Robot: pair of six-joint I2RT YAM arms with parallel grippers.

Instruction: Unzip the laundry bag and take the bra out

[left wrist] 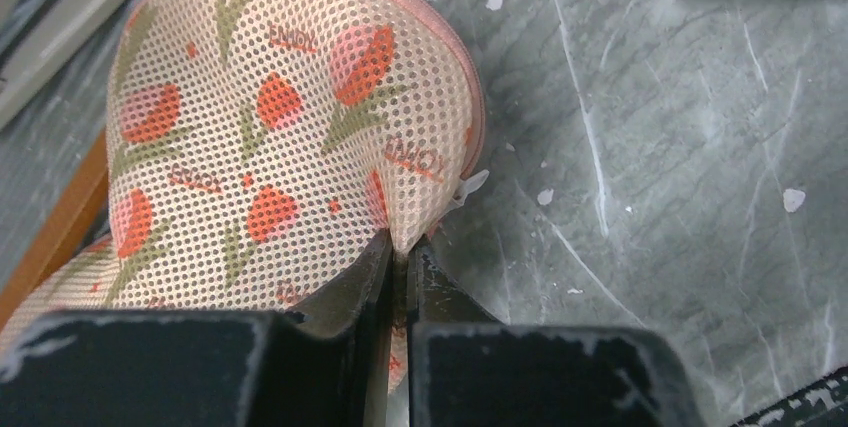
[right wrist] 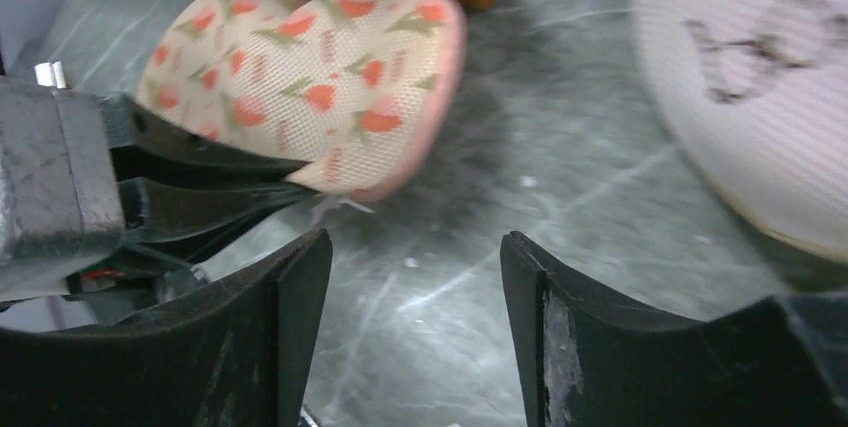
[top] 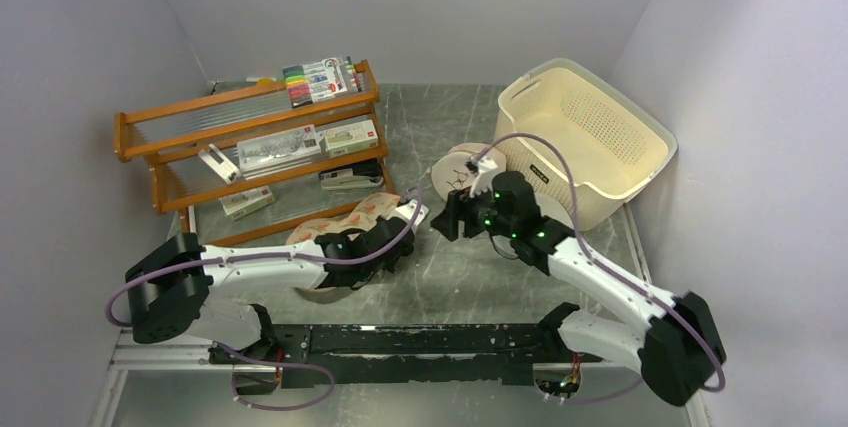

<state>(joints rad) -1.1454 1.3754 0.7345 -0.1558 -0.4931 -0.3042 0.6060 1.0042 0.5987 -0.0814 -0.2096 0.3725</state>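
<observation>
Left gripper [top: 385, 242] sits on the laundry bag [top: 368, 211], which lies in front of the orange rack [top: 250, 97] — jaw state unreadable from here. Right gripper [top: 443, 219] is just beside the bag's right lobe, pointing at it. Pale dome bag [top: 460, 169] lies behind it, next to the cream basket [top: 600, 117].
</observation>
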